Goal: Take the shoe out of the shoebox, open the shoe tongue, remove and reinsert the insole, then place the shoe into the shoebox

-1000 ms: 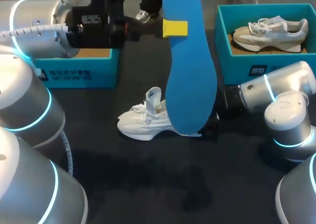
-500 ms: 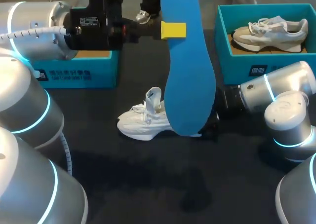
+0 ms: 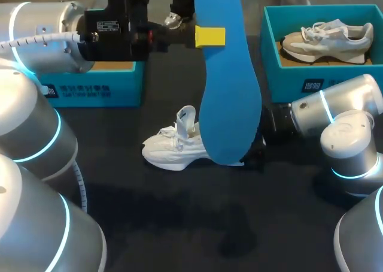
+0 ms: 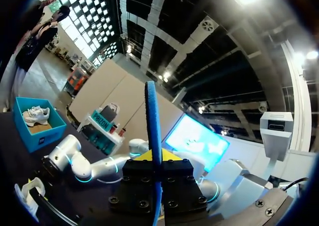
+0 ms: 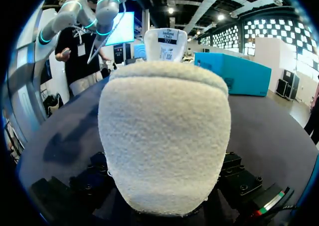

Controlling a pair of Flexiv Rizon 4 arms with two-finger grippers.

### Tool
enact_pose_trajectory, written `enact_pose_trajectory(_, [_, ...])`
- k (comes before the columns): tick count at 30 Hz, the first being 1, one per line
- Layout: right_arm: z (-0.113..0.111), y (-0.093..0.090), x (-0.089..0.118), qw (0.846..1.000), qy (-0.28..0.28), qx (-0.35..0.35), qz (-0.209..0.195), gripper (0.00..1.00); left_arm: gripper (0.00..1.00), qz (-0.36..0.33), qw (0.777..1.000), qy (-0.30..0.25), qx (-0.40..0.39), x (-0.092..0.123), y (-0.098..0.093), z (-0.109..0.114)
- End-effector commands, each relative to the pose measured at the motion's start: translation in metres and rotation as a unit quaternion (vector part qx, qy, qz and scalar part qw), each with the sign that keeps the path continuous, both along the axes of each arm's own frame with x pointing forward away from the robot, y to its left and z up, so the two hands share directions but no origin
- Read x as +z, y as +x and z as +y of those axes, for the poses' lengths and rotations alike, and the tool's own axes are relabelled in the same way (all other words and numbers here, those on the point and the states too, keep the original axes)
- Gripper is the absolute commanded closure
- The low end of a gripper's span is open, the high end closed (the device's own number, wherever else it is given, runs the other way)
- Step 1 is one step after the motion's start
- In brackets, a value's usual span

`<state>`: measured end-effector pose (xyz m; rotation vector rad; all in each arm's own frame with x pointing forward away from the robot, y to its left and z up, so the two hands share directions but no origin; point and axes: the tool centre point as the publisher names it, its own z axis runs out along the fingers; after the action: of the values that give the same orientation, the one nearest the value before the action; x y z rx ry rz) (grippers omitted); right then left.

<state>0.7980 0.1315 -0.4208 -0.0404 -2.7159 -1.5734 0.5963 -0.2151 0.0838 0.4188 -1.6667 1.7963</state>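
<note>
Insole (image 3: 230, 98) hangs upright, pinched edgewise in left claw (image 3: 211, 36) above shoe (image 3: 175, 147).

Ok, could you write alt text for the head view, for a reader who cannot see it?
The left hand holds a blue insole in the air over a white shoe on the dark table. The right arm comes in low at the shoe's heel end.
</note>
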Motion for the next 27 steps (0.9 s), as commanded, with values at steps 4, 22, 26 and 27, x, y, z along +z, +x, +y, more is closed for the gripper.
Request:
enact_pose_trajectory(4, [0.003,-0.0003,-0.0032,1.0,-0.001,0.0,0.0,0.87,1.0,0.0,1.0,0.0,0.001,-0.0011,-0.0009,-0.0004])
enact_pose_trajectory(22, [0.003,-0.0003,-0.0032,1.0,-0.001,0.0,0.0,0.0,1.0,0.0,1.0,0.0,0.001,-0.0011,-0.0009,-0.0004])
enact_pose_trajectory(26, [0.003,-0.0003,-0.0032,1.0,-0.001,0.0,0.0,0.0,1.0,0.0,1.0,0.0,0.001,-0.0011,-0.0009,-0.0004])
enact_pose_trajectory(27, [0.003,-0.0003,-0.0032,1.0,-0.001,0.0,0.0,0.0,1.0,0.0,1.0,0.0,0.001,-0.0011,-0.0009,-0.0004])
